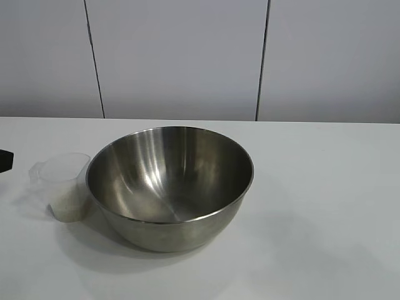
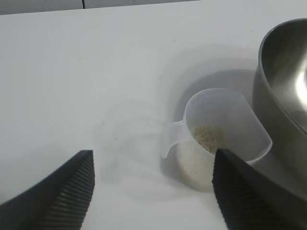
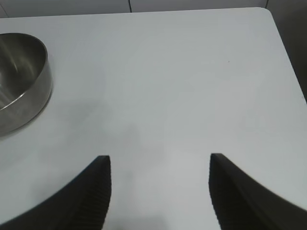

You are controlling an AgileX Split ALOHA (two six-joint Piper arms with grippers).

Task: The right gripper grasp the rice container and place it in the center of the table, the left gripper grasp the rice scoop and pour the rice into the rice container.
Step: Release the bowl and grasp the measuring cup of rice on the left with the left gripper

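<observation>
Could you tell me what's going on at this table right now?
A steel rice container already sits near the middle of the white table, empty inside. Right beside it stands the clear rice scoop, upright, with rice in it. The left gripper is open and lined up on the scoop, not touching it yet. The right gripper is open too, over bare table away from the container, holding nothing. So the scoop grasp and the pour are not yet done.

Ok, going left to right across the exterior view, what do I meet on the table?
Left hand's black tip at the picture's edge → rice scoop holding rice → rice container → bare table.
</observation>
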